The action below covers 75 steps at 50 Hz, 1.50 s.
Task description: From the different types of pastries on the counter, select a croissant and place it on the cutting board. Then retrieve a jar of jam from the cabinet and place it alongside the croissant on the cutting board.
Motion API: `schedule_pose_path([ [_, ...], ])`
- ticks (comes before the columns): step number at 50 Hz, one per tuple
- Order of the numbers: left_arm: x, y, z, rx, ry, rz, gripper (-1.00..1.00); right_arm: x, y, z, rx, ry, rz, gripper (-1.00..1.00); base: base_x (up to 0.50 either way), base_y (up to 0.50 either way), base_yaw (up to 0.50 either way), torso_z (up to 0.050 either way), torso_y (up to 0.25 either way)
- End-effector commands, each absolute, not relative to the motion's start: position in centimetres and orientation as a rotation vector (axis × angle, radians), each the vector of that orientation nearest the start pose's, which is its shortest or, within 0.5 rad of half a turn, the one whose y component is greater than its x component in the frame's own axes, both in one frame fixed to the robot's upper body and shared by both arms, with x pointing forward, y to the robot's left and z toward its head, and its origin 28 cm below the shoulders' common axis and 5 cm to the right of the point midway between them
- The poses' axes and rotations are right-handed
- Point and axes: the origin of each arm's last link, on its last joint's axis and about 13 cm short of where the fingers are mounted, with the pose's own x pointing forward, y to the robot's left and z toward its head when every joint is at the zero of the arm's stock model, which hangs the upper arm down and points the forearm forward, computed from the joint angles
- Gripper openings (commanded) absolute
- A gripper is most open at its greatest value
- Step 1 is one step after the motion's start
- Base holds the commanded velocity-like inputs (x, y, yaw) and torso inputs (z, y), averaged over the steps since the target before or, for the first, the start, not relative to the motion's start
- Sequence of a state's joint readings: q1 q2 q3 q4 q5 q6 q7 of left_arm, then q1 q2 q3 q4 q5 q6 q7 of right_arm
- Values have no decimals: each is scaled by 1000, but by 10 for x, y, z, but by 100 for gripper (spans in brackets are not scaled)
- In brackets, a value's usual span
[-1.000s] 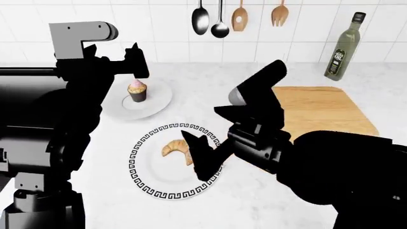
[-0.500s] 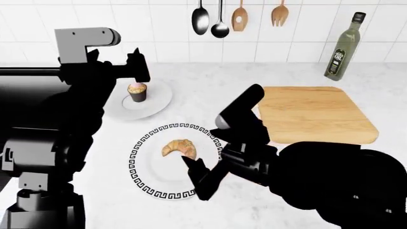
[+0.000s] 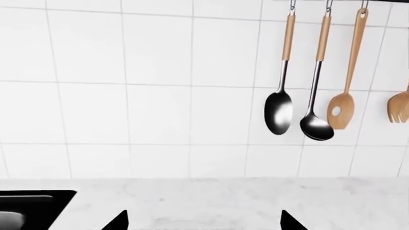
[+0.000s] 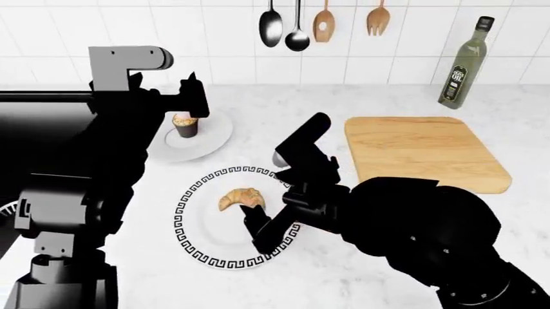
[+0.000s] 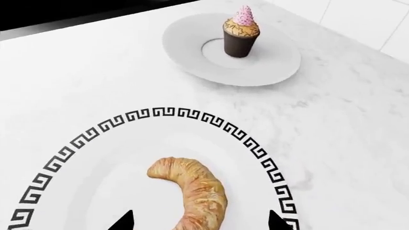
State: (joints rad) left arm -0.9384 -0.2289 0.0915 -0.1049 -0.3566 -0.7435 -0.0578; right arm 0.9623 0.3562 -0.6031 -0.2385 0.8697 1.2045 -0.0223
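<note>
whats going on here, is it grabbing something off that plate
Not yet. The right pincer is open over the patterned plate, its fingertips to either side of the croissant, which lies on the plate ungripped. The cutting board sits bare beyond it. The left pincer is open and empty, raised near the cupcake on its plain plate. No jam jar is in view.

Home kitchen: tiled wall w/ hanging utensils (image 4: 297, 26), marble counter (image 4: 257, 122), oil bottle (image 4: 464, 63).
</note>
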Motion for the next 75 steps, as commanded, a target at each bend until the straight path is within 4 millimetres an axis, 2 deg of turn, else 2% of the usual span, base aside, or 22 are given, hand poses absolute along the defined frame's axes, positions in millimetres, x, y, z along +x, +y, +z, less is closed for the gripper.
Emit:
schedule_pose_path([
  [1, 357, 240, 223, -28, -61, -82, 100, 301, -52, 199, -316, 399, 825, 100, 0, 0, 0, 0, 0],
  [14, 356, 244, 225, -46, -85, -68, 100, 310, -46, 197, -339, 426, 829, 100, 0, 0, 0, 0, 0],
  [21, 355, 244, 226, -45, -107, -64, 100, 310, -44, 195, -351, 433, 832, 100, 0, 0, 0, 1, -175],
  [44, 353, 246, 226, -75, -102, -74, 100, 311, -42, 185, -386, 479, 836, 100, 0, 0, 0, 0, -23],
  [45, 353, 246, 226, -76, -101, -75, 100, 311, -41, 184, -390, 482, 836, -100, 0, 0, 0, 0, 0],
  [60, 352, 247, 228, -93, -99, -86, 100, 309, -43, 191, -414, 472, 826, -100, 0, 0, 0, 0, -1],
  [62, 352, 247, 229, -93, -99, -86, 100, 307, -44, 200, -414, 451, 823, -100, 0, 0, 0, 0, 0],
  [75, 351, 249, 229, -102, -102, -87, 100, 287, -70, 287, -385, 199, 707, -100, 0, 0, 0, 0, 0],
])
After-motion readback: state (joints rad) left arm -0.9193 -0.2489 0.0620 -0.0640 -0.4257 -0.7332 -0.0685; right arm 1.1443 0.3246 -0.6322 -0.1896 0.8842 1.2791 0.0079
